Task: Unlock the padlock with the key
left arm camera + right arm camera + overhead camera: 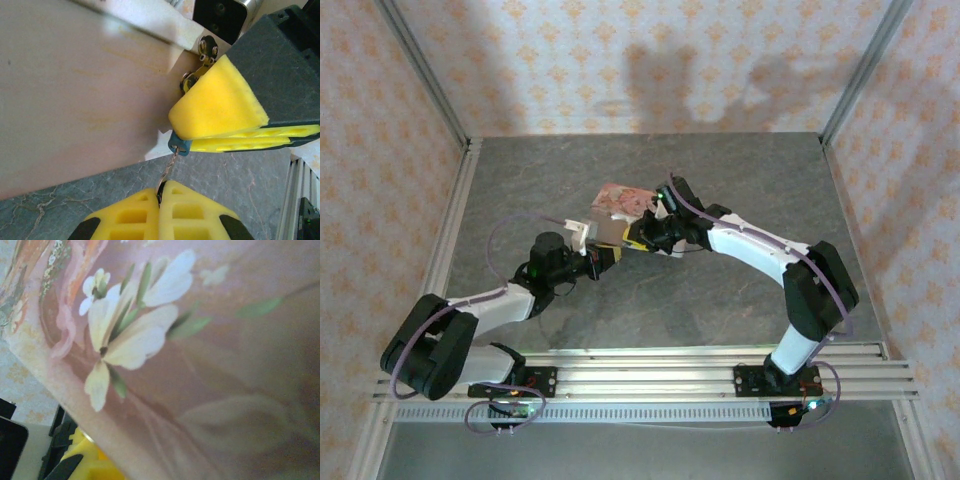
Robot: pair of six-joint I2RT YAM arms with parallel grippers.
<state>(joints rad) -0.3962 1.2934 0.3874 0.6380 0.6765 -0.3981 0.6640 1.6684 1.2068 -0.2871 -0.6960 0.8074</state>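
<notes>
Left gripper (pixel 161 194) was clamped shut on the key (pixel 169 167). The shaft ran straight ahead from its jaws, with the tip at the padlock (pixel 179 145); I couldn't tell how far in it was. The padlock sat just ahead of the left jaws, hanging from the hasp of the pink tin (pixel 75 90), which the right gripper held. With key and jaws coaxial, the turn likely falls to left wrist roll.
</notes>
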